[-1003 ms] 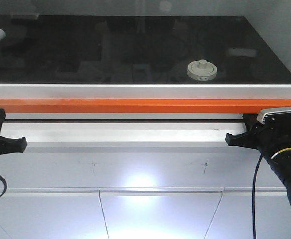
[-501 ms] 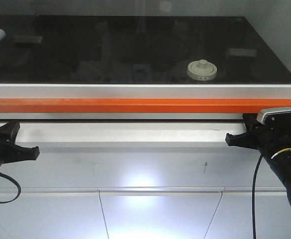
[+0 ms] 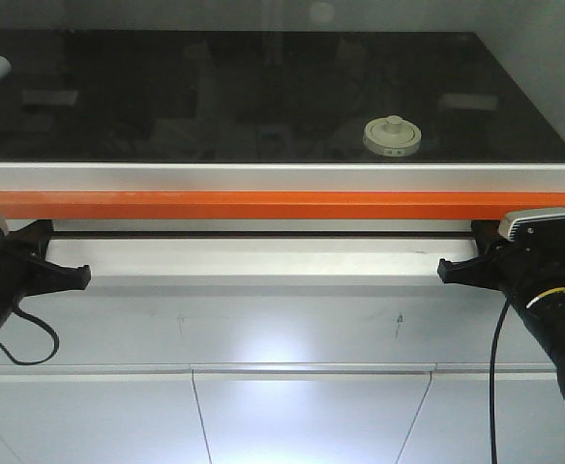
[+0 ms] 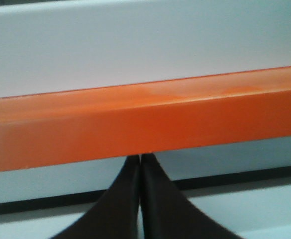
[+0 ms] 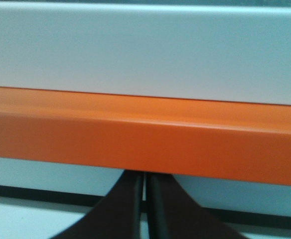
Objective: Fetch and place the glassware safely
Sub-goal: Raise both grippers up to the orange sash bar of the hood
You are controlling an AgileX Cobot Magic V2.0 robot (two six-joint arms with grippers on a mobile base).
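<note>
My right fingers (image 3: 457, 272) are nearer: jar (image 3: 392, 135) sits beyond orange bar (image 3: 263, 205), ahead-left of them; left fingers (image 3: 65, 277) farther. Both pairs pressed together.

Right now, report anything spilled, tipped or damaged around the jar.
Nothing stands out. The jar stands upright, lid on, no spill around it. The left end effector and right end effector are shut below the orange bar.
</note>
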